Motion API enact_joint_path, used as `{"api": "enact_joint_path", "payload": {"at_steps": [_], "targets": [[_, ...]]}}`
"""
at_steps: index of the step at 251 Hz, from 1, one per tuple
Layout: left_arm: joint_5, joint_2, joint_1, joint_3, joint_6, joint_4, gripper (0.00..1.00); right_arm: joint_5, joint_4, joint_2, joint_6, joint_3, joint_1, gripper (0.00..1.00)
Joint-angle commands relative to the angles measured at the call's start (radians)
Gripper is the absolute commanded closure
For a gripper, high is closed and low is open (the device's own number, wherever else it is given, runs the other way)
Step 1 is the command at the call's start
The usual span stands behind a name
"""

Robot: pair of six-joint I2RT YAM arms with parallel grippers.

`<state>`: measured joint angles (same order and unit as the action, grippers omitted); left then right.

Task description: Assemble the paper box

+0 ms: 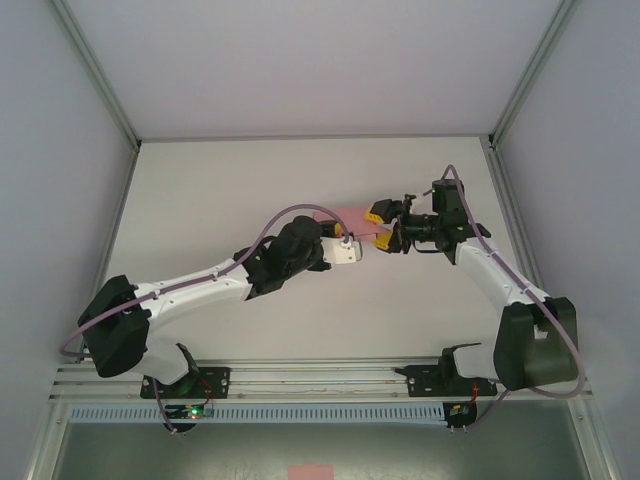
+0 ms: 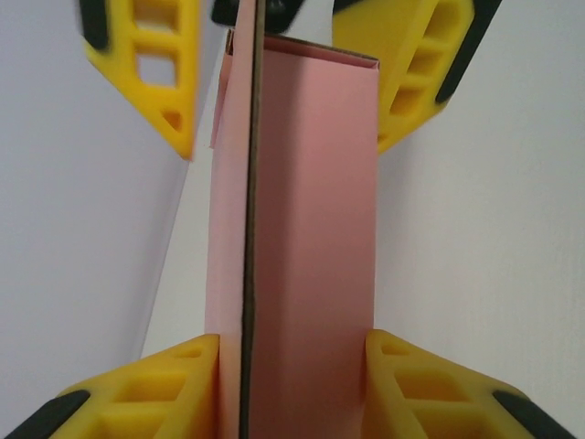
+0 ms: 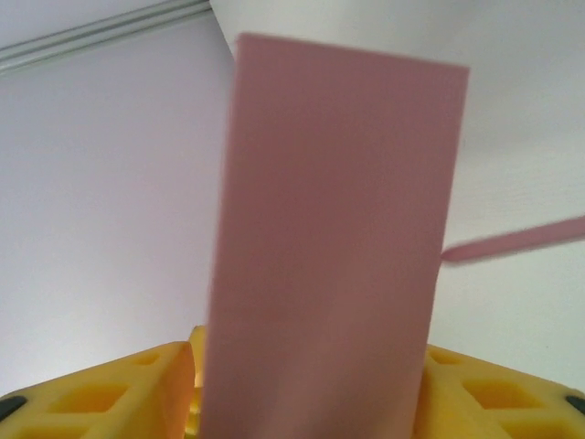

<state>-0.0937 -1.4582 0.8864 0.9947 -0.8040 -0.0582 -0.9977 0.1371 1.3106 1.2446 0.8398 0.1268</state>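
Top external view: the paper box [image 1: 347, 217] is over the middle of the white table [image 1: 240, 180], between the tips of the two arms.
Box form: pink card, long and narrow. In the left wrist view a panel edge runs down its length.
Left gripper [image 2: 292, 366]: narrow. Its yellow fingers [image 2: 164, 389] press both long sides of the box's near end and hold it.
Right gripper [image 1: 381, 226]: it straddles the box's other end. Its jaws stand wider than the card, and the left wrist view shows a gap on one side, so it has no grip.
Right wrist view: the box rises between that gripper's own fingers, slightly blurred.
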Motion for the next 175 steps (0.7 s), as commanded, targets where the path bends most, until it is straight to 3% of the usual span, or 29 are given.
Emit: {"api": "enact_joint_path", "payload": {"at_steps": [1, 26, 63, 89, 104, 121, 175], "targets": [[0.039, 0.01, -0.027, 0.065, 0.034, 0.104, 0.71, 0.036, 0.019, -0.06, -0.094, 0.038, 0.0, 0.29], [0.096, 0.014, -0.061, 0.105, 0.071, 0.227, 0.71, 0.132, 0.101, -0.12, -0.243, 0.049, -0.015, 0.18], [0.217, 0.012, -0.127, 0.173, 0.131, 0.435, 0.69, 0.476, 0.178, -0.296, -0.545, 0.059, -0.015, 0.07], [0.342, -0.008, -0.17, 0.226, 0.133, 0.602, 0.7, 0.623, 0.024, -0.451, -0.686, -0.04, -0.024, 0.02], [0.41, -0.027, -0.196, 0.255, 0.151, 0.664, 0.7, 0.692, -0.113, -0.53, -0.672, -0.133, -0.034, 0.02], [0.477, -0.054, -0.221, 0.286, 0.164, 0.729, 0.67, 0.689, -0.206, -0.576, -0.691, -0.195, -0.041, 0.02], [0.531, -0.151, -0.25, 0.349, 0.219, 0.797, 0.67, 0.609, -0.014, -0.533, -0.797, -0.115, -0.038, 0.02]]}}
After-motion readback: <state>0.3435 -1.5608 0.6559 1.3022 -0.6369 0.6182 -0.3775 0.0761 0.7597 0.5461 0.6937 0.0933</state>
